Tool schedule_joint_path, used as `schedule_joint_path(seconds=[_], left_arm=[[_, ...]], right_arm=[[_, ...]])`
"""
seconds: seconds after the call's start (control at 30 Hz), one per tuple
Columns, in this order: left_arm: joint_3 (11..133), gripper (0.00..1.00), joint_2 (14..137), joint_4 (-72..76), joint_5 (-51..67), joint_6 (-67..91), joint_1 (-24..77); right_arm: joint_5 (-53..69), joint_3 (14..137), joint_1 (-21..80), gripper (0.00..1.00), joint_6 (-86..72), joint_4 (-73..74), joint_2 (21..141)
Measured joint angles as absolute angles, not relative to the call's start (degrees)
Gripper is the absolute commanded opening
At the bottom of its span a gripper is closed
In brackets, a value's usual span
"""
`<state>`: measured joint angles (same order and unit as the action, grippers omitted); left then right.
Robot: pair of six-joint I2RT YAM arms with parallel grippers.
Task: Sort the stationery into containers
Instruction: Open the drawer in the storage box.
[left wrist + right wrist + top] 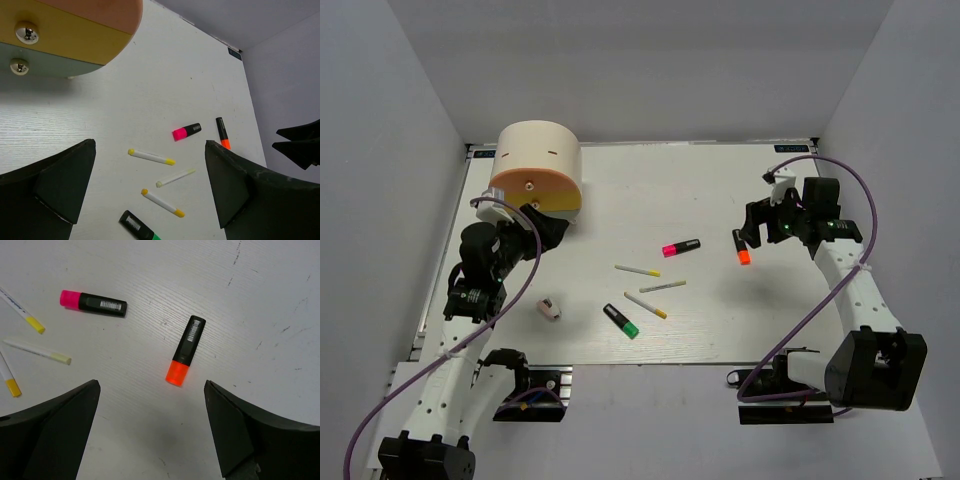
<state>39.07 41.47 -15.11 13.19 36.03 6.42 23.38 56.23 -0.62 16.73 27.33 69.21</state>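
The cream drum organizer stands at the far left, its orange drawer above the yellow drawer. Three yellow-and-white pens lie mid-table. Around them are the pink-capped highlighter, the orange-capped one, the green-capped one and the eraser. My left gripper is open and empty just in front of the drawers, the pens showing between its jaws. My right gripper is open and empty above the orange-capped highlighter.
A grey-green drawer with a small knob sits under the yellow one. Grey walls enclose the table on three sides. The pink-capped highlighter lies left of the right gripper.
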Motion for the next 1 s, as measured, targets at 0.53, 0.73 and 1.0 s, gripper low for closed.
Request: schedule_joint_path(seconds=[0.53,0.73,1.0], left_arm=[[38.72,0.3,42.26,-15.27,12.19,36.62,6.42],[38.7,0.83,46.11,-16.75,8.38,39.62,6.42],[40.47,0.81,52.75,-17.45,1.56,44.16,3.68]], right_arm=[[28.77,58.83,-0.64,0.6,26.41,33.1,73.08],[32.49,58.89,-0.64,0.69,26.74,33.34,73.28],[36.12,58.81,-0.62,0.62,25.71,31.07,74.74]])
